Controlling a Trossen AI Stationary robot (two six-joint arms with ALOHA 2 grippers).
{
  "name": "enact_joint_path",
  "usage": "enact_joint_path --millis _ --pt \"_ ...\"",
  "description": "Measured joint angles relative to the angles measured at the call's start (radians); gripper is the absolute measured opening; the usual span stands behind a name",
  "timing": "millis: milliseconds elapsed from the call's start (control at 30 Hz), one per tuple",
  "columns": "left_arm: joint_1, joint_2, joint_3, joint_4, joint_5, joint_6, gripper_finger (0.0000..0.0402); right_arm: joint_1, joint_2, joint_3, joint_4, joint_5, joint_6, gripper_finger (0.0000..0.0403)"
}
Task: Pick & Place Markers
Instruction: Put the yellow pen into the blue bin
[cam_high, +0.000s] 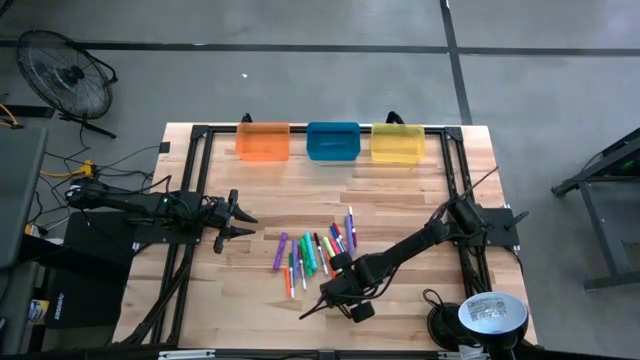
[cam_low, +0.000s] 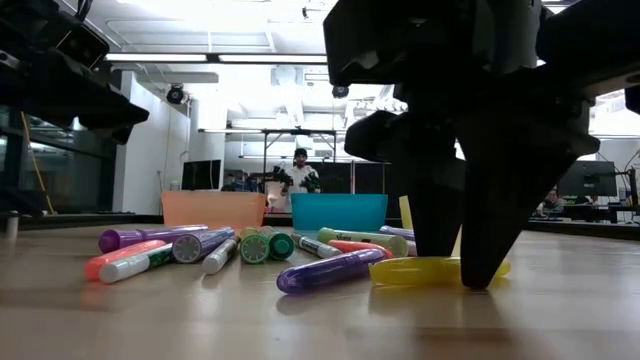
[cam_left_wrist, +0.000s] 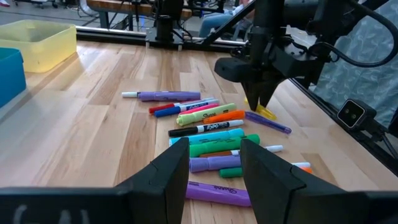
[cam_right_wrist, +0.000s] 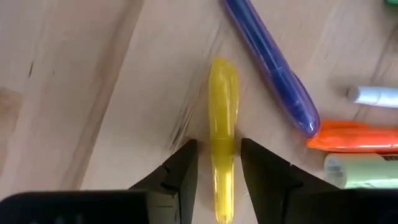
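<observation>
Several markers (cam_high: 315, 250) in purple, green, orange, blue and pink lie in a loose pile at the table's middle (cam_left_wrist: 208, 134). A yellow marker (cam_right_wrist: 222, 124) lies flat at the pile's near right edge (cam_low: 400, 272). My right gripper (cam_right_wrist: 219, 165) points down over it, open, with one finger on each side of its middle (cam_low: 462, 250). My left gripper (cam_high: 240, 218) hovers open to the left of the pile, fingers level and aimed at it (cam_left_wrist: 214, 165). My right gripper comes from above, its fingertips (cam_right_wrist: 189, 158) lying across the yellow marker's middle (cam_right_wrist: 222, 146), close on both sides. The marker lies flat on the table. Whether the fingers touch it, I cannot tell.
Orange (cam_high: 263, 140), blue (cam_high: 333, 140) and yellow (cam_high: 397, 142) bins stand in a row at the far edge. A purple marker (cam_right_wrist: 273, 74) lies right beside the yellow one. Bare wood stretches near and left of the pile. A person shows far behind the table (cam_low: 300, 165).
</observation>
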Motion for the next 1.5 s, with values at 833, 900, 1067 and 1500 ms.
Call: enact_joint_path --millis 833,900,1067,1500 --pt "0.000 0.000 0.000 0.000 0.000 0.000 0.0140 0.004 0.028 0.169 -0.235 0.030 0.052 0.0027" --pt "0.000 0.000 0.000 0.000 0.000 0.000 0.0140 0.001 0.027 0.229 -0.275 0.035 0.052 0.0027" --pt "0.000 0.000 0.000 0.000 0.000 0.000 0.0140 -0.026 0.026 0.380 -0.441 0.046 0.031 0.0027" --pt "0.000 0.000 0.000 0.000 0.000 0.000 0.0140 -0.216 0.022 0.685 -0.699 0.223 -0.114 0.0027"
